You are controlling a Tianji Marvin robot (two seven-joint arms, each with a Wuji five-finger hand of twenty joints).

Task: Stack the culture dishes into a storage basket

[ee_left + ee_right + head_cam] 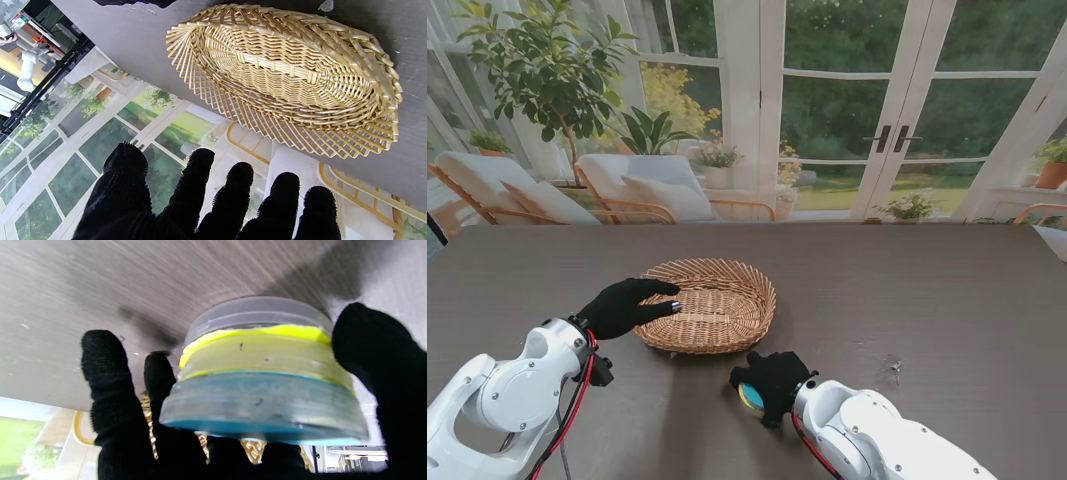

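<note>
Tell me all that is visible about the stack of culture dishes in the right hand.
The stack of culture dishes has three round, shallow, plastic-looking layers: one clear, one yellow in the middle, one blue. The right hand grips its sides with black-gloved fingers, over the dark table. The stand view shows only a blue and yellowish edge under the hand, nearer to me than the wicker basket and not touching it. Whether it rests on the table is unclear.

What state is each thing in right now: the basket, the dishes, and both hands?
Wicker basket: upright on the table, nothing inside it.
Stack of culture dishes: three stacked, clear, yellow and blue, gripped by the right hand, outside the basket on its nearer-to-me side.
Left hand: fingers apart, holding nothing, hovering over the basket's left rim.
Right hand: closed around the dish stack.
</note>
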